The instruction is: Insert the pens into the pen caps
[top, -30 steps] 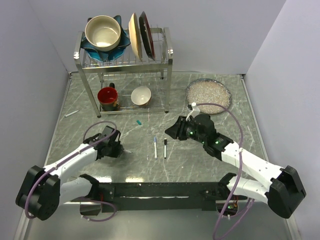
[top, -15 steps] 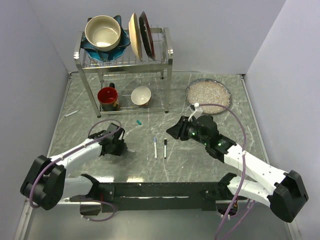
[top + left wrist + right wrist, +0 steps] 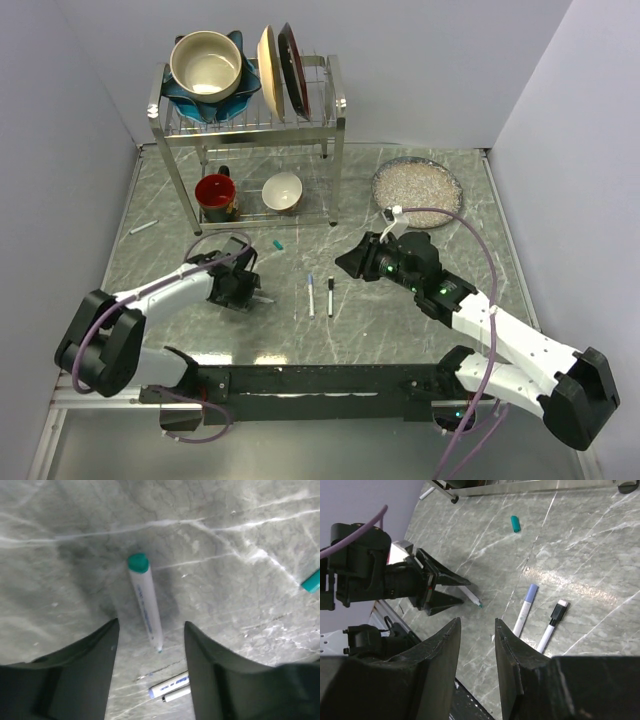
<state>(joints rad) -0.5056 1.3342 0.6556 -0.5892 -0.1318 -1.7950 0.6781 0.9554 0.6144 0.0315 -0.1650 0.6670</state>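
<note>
Two pens look capped; the teal one is left to do
On the table (image 3: 400,320) the left gripper (image 3: 151,630) stands about half open and grips nothing, with the teal pen (image 3: 145,602) lying bare-tipped between its jaws and touching neither; the right gripper (image 3: 477,625) hangs partly open and empty near the blue pen (image 3: 525,611) and black pen (image 3: 551,626), which lie side by side and each seem to wear a cap; the teal cap (image 3: 515,524) lies loose, well apart from its pen
</note>
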